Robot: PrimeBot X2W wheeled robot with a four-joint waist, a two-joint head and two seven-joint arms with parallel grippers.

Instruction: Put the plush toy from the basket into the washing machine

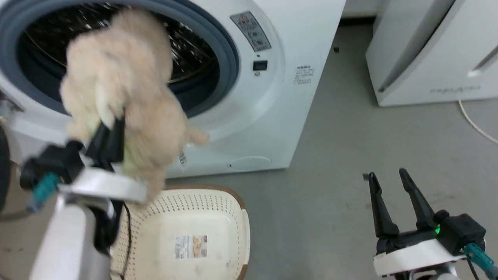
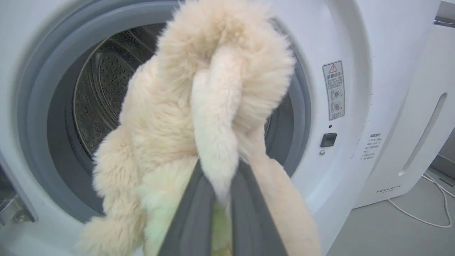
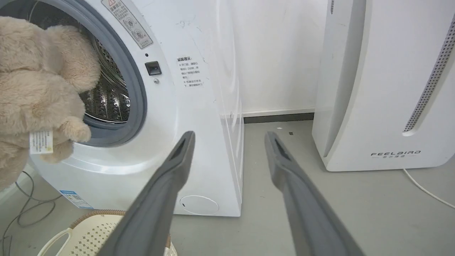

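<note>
Head view: the left gripper (image 1: 112,123) holds the plush toy (image 1: 124,85) up in front of the open porthole of the washing machine (image 1: 272,101), its fingers clenched on a fold of fur. The basket (image 1: 243,217) sits on the floor just below, the sticker on its bottom showing. The right gripper (image 1: 387,173) hovers well to the side, fingers spread and holding nothing.

Left wrist view: a furry limb is pinched between the two fingers (image 2: 185,220), and the steel drum (image 2: 96,103) lies straight ahead behind the toy.

Right wrist view: the toy hangs at the porthole's mouth, its lower limbs dangling outside the gasket.

The carry to the drum looks to be the step in hand. The next move likely calls for reaching forward past the gasket, then letting go deep enough that no limb slumps out.
</note>
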